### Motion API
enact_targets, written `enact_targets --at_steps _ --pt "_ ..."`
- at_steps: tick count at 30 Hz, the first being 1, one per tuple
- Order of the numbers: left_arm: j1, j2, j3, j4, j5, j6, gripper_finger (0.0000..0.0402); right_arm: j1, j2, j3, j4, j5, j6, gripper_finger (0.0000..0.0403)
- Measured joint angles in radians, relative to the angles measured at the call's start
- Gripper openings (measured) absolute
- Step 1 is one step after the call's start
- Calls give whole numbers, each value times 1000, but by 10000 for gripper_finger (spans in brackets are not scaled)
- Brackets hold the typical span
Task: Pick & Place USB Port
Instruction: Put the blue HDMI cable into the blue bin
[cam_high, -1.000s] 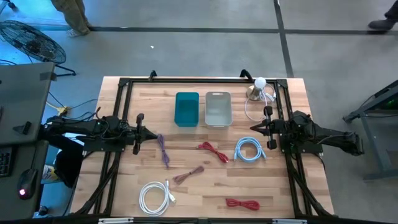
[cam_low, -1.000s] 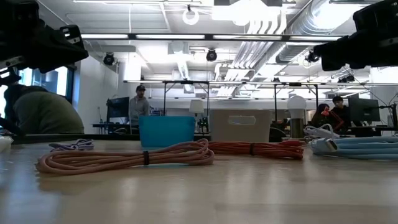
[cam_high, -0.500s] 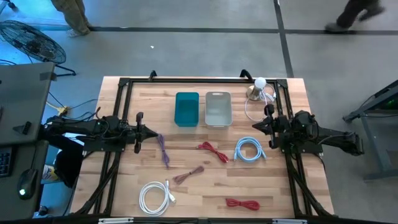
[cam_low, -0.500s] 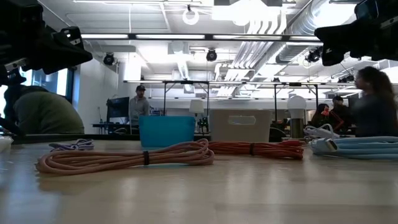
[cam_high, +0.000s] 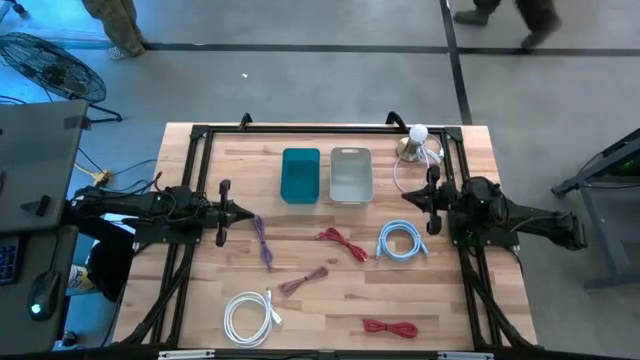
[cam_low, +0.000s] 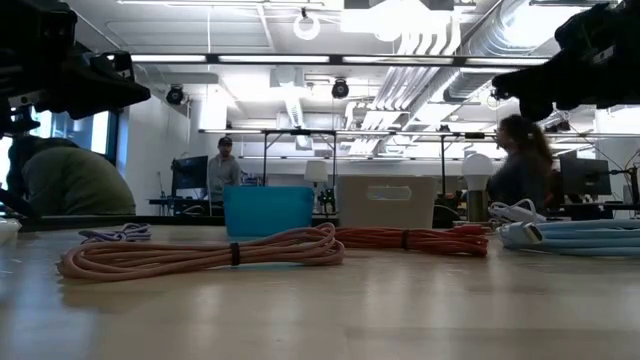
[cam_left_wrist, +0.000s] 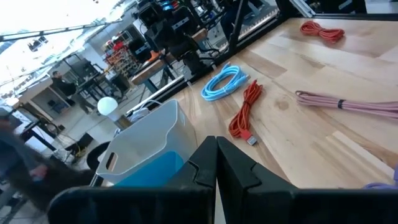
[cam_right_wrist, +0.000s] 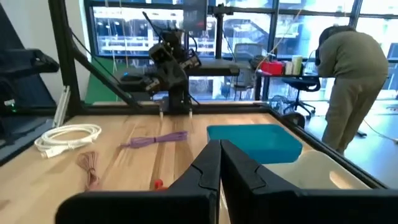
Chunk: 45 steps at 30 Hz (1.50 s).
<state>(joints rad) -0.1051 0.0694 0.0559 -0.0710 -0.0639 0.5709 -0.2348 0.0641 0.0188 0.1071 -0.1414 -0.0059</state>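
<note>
1. From above, the plank-wood desk (cam_high: 300, 310) is carrying six coiled cables: a white cable (cam_high: 248, 316), a purple cable (cam_high: 263, 238), a pink cable (cam_high: 302, 281), a red cable (cam_high: 343, 242), a second red cable (cam_high: 390, 327) near the front edge, and a light-blue cable (cam_high: 401, 241). A smooth teal bin (cam_high: 300, 174) and a grey bin (cam_high: 350, 174) are standing side by side at the back. The left pincer (cam_high: 226, 211) is hovering beside the purple coil with its fingers pressed together and empty; the right pincer (cam_high: 431, 200) is waiting just behind the blue coil, likewise closed on nothing. Bare wood is lying open in the middle.

2. At desk height, the pink cable is stretching across the foreground, hiding the bins' bases; the light-blue cable's connector end is visible at the right.

3. The left wrist view is cutting off the teal bin behind its own closed fingers.

4. The right wrist view is showing the teal bin partly hidden by its closed fingers.
</note>
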Motion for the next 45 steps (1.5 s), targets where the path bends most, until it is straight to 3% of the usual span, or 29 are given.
enact_targets --at_steps 9,18,23,34,40,45 --pt "0 3 2 -17 2 7 1 0 109 1 10 -1 -80 0" --pt "0 6 2 -23 -11 27 1 0 269 127 24 -28 -130 0" --pt "0 6 2 -26 -14 31 1 4 370 256 -149 -14 -77 0" --pt "0 6 1 -27 -14 61 1 178 697 532 -474 224 63 11" --pt "0 6 1 -29 -2 61 1 294 858 640 -574 369 147 73" --pt "0 6 0 -29 1 53 1 379 965 683 -684 429 223 126"
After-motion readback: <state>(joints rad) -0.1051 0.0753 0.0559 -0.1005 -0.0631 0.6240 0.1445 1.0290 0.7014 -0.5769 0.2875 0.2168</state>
